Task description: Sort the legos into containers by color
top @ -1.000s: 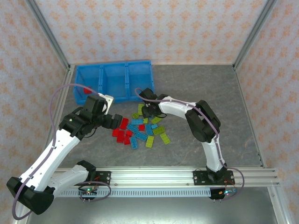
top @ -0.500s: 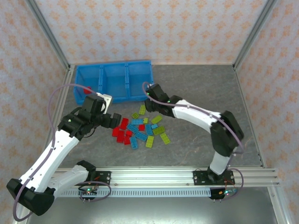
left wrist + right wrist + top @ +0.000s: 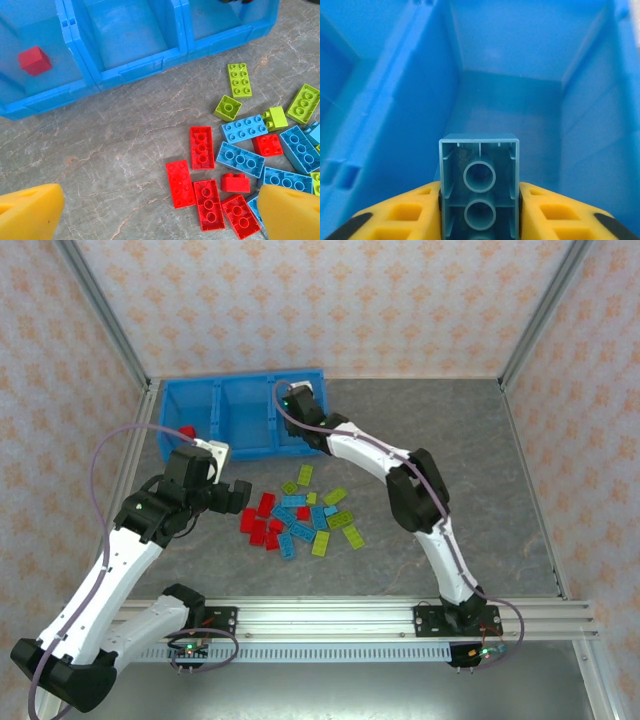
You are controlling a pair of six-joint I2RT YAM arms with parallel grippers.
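Note:
My right gripper is shut on a light blue lego, held underside up over the right compartment of the blue containers. From above, the right gripper hangs over that compartment. A lone red lego lies in the left compartment. The loose legos, red, light blue and yellow-green, are scattered on the table in front of the bin. My left gripper is open above the table, its yellow fingers straddling the red legos at the pile's left side.
The grey stone-patterned table spreads to the right of the pile. Patterned walls with metal posts close in the back and sides. A metal rail runs along the near edge by the arm bases.
My right arm has swung from the pile up to the bin's right compartment with the light blue lego. My left gripper has drawn back a little to the left.

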